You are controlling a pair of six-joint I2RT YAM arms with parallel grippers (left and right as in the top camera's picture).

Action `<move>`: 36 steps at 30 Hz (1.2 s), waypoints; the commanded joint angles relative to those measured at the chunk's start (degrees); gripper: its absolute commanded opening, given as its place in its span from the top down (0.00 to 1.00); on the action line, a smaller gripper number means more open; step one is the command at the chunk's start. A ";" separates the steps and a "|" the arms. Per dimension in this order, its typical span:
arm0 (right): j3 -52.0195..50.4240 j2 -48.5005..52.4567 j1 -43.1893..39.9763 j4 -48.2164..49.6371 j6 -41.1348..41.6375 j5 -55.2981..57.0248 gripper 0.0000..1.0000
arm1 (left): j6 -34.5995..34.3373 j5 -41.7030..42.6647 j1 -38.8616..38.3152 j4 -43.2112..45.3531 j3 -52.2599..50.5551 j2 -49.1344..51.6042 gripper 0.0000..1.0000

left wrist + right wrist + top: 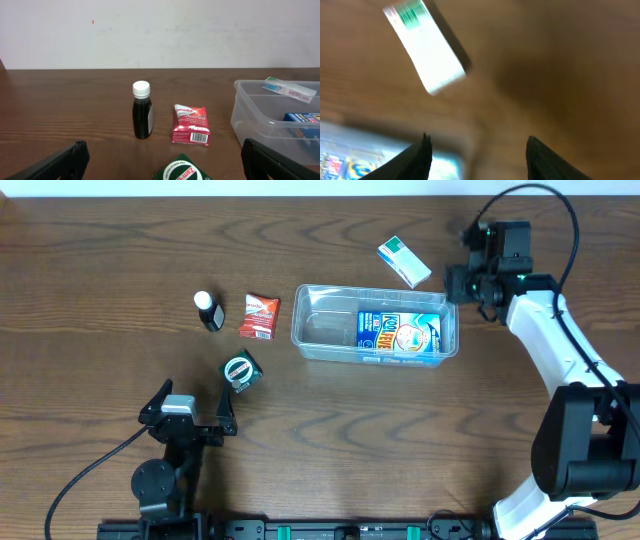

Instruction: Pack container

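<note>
- Dark wooden table [100, 260] all around us, with a plain pale wall [160, 30] at its far edge in the left wrist view.
- We begin at the left gripper [193, 402]: fingers spread wide, nothing between them, held well above the table.
- Just ahead of it, between the two fingers' lines, lies a green packet [181, 171] with a round white label.
- Farther ahead stands a dark bottle [142, 111], upright, white cap on. Just beside it, to this hand's right, sits a red packet [190, 125].
- Off to this hand's front right we find the container [250, 120], a clear tub flat on the table, well apart from these fingers.
- Over to the right gripper [477, 140]: fingers apart as well, holding nothing. Its wrist picture is blurred.
- Ahead of those fingers lies a white box [427, 50] with green print, flat on the table and outside the tub.
- Near this hand we catch the container's corner, and inside, at the end closest to the right gripper, lies a blue-and-white box [400, 333].
- From overhead the white box sits just beside the tub's rim; we cannot tell whether they touch.
</note>
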 commanded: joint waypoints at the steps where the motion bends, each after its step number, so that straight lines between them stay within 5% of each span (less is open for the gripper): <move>1: 0.98 0.46 -1.05 -2.69 1.66 6.12 0.44 | -0.28 0.37 -0.17 -1.77 -1.09 -0.33 0.02; 4: 0.98 0.46 -1.53 -4.59 1.64 9.35 0.54 | -0.28 0.37 -0.17 -1.77 -1.09 -0.33 0.02; 10: 0.98 0.46 -2.99 -7.41 2.05 9.73 0.98 | -0.28 0.37 -0.17 -1.77 -1.09 -0.33 0.02; 20: 0.96 0.46 -2.47 -14.29 2.58 -7.82 0.99 | -0.28 0.37 -0.17 -1.77 -1.09 -0.33 0.02; 36: 0.96 0.46 0.22 -8.98 -0.52 -20.79 0.99 | -0.28 0.37 -0.17 -1.77 -1.09 -0.33 0.02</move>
